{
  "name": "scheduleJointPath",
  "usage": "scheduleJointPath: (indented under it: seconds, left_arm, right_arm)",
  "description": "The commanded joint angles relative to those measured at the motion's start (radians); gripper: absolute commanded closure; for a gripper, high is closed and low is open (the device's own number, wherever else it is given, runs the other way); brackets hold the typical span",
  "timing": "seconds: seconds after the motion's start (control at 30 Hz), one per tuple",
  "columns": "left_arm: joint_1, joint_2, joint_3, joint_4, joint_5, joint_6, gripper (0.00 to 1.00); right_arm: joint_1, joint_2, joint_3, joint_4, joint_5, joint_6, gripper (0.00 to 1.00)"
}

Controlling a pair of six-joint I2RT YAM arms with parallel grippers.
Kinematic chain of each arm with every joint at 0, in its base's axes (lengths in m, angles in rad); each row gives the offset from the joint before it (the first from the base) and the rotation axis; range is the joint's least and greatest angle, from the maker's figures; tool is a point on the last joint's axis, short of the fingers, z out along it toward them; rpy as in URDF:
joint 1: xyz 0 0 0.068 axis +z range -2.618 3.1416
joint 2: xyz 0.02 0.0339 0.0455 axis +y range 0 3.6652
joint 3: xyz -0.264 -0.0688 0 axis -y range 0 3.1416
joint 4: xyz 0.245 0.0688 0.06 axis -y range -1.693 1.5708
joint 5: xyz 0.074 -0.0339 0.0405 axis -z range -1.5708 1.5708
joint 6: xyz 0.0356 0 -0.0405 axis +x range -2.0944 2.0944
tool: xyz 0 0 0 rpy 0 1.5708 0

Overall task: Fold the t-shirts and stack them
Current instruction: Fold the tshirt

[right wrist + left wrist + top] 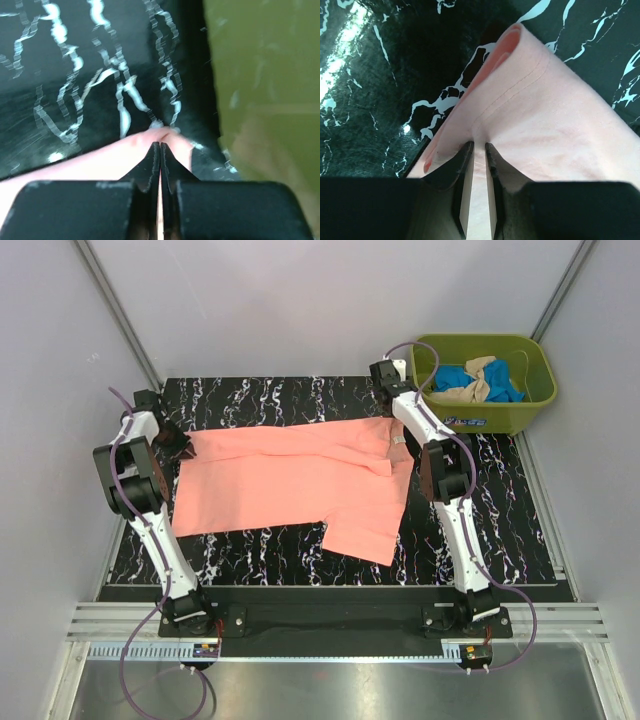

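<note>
A salmon-pink t-shirt [290, 480] lies spread across the black marbled table [260, 400], with one sleeve hanging toward the near edge. At its left end my left gripper [183, 443] is partly open at a fold of the cloth; in the left wrist view the pink fabric [545, 115] runs between the narrow jaws of that gripper [479, 145]. My right gripper [388, 412] sits at the shirt's far right corner, beside the tub. In the right wrist view the gripper [160, 144] is shut on the pink edge [100, 165]. A blue t-shirt [455, 375] and a beige one [478, 385] lie crumpled in the tub.
An olive-green plastic tub [500, 418] stands at the back right corner, just right of my right gripper, and fills the right side of the right wrist view [265, 75]. Grey walls enclose the table on the left, the back and the right.
</note>
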Motion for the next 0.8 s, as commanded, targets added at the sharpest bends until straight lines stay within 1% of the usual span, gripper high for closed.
scheduleJointPath:
  seconds: [0.0, 0.1, 0.23, 0.33, 0.4, 0.43, 0.47, 0.5, 0.53, 0.77]
  left_arm:
    - [0.016, 0.036, 0.054, -0.055, -0.06, 0.02, 0.79]
    - [0.019, 0.051, 0.064, -0.074, -0.071, 0.031, 0.79]
    - [0.019, 0.068, 0.089, -0.092, -0.092, 0.048, 0.79]
    - [0.021, 0.065, 0.083, -0.094, -0.092, 0.056, 0.79]
    - [0.022, 0.059, 0.072, -0.075, -0.08, 0.056, 0.79]
    - [0.024, 0.054, 0.065, -0.075, -0.08, 0.057, 0.79]
    - [0.024, 0.054, 0.061, -0.072, -0.08, 0.057, 0.79]
    - [0.022, 0.053, 0.061, -0.071, -0.074, 0.057, 0.79]
    - [0.022, 0.054, 0.063, -0.071, -0.071, 0.057, 0.79]
    - [0.022, 0.051, 0.06, -0.074, -0.074, 0.063, 0.79]
  right_arm:
    - [-0.023, 0.018, 0.06, 0.067, 0.078, -0.04, 1.0]
    - [-0.035, 0.039, 0.099, 0.079, 0.078, -0.061, 1.0]
    - [-0.035, 0.053, 0.107, 0.099, 0.12, -0.083, 1.0]
    - [-0.043, 0.05, 0.112, 0.098, 0.074, -0.07, 1.0]
    - [-0.043, 0.041, 0.106, 0.081, -0.003, -0.037, 1.0]
    - [-0.04, 0.024, 0.101, 0.058, -0.015, -0.02, 0.78]
    - [-0.035, 0.014, 0.094, 0.05, -0.02, -0.005, 0.68]
    - [-0.028, 0.001, 0.069, 0.047, -0.021, -0.003, 0.61]
    - [-0.025, -0.023, 0.063, 0.044, -0.035, 0.002, 0.59]
    - [-0.025, -0.06, 0.04, 0.021, -0.123, 0.097, 0.58]
